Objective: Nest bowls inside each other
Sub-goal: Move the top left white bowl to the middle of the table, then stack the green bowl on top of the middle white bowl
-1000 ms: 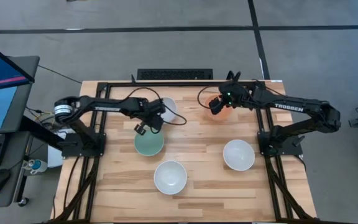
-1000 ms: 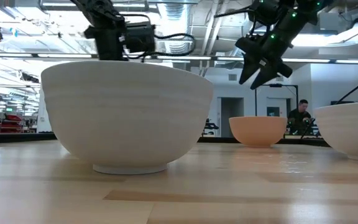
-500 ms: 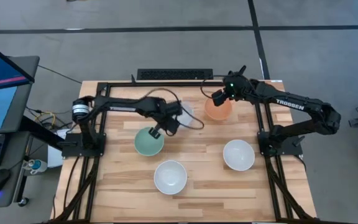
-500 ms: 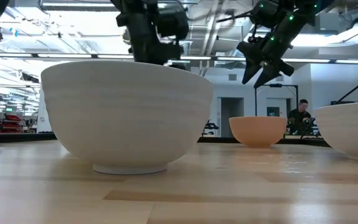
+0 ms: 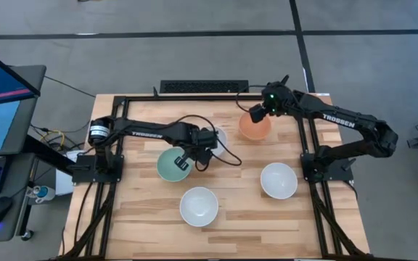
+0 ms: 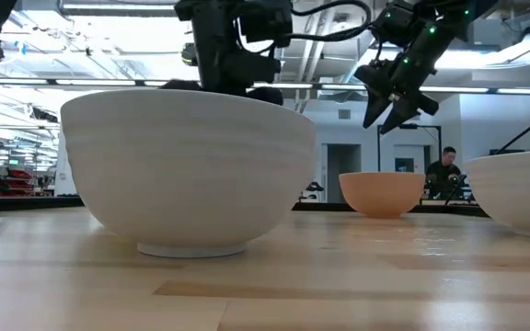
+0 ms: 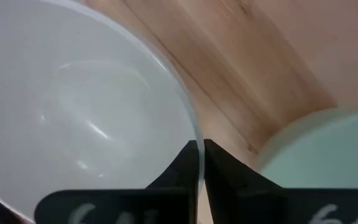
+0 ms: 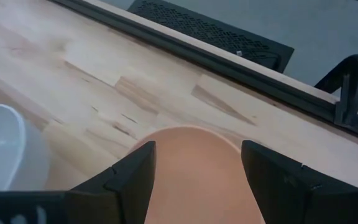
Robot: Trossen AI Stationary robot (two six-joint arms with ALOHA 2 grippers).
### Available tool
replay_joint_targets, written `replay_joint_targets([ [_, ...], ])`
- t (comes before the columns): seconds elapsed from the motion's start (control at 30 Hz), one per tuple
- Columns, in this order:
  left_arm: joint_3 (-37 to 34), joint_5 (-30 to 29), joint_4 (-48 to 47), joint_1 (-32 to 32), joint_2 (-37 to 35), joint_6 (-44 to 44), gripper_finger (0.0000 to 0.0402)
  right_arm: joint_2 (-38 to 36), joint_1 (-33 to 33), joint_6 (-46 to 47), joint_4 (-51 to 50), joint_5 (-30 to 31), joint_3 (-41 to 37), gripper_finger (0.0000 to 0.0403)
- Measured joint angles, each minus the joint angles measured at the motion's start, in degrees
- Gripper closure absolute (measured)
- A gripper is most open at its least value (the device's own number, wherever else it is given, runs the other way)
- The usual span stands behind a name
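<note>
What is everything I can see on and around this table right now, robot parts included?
White bowls: three; one front centre, one front right, one held by the left tool beside the green bowl.
Mint green bowl: one, left of centre.
Orange bowl: one, back right.
Wooden table: one, light wood, black frame.
Monitor: one, off the table's left side.
Person: one, far in the room.
Left tool: shut on a white bowl's rim.
Right tool: open above the orange bowl.

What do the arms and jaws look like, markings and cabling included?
Both arms are dark, slim and multi-jointed, with white TROSSEN lettering on the forearms and loose black cables looping near the wrists. The left arm has a silver ring at its shoulder. The right arm shows a green light at the wrist.
</note>
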State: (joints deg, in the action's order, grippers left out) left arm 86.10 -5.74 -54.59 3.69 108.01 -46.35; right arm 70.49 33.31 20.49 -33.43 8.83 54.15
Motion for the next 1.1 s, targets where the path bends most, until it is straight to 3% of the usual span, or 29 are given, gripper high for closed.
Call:
replay_joint_targets([
  [0.27, 1.0, 4.0, -2.4, -1.7, 0.9, 3.5, 0.0401, 0.0, 0.5, 0.5, 0.0, -1.4, 0.0, 0.0143],
  [0.4, 1.8, 1.3, -3.9, -2.8, 3.9, 5.3, 0.0395, 0.0, 0.5, 1.0, 0.0, -1.4, 0.0, 0.0143],
  [0.57, 4.0, -2.1, -0.8, -3.4, 4.6, 6.8, 0.0351, 0.0, 0.5, 1.6, -0.1, -1.4, 0.0, 0.0143],
  [0.87, 8.0, -1.0, 0.0, -1.8, 4.6, 11.7, 0.0248, 0.0, 0.5, 2.0, -0.5, -1.3, 0.0, 0.0143],
  [1.1, 8.0, -0.7, -7.5, -1.5, 4.6, 16.7, 0.0228, 0.0, 0.6, 1.7, -0.5, -1.2, 0.0, 0.0143],
])
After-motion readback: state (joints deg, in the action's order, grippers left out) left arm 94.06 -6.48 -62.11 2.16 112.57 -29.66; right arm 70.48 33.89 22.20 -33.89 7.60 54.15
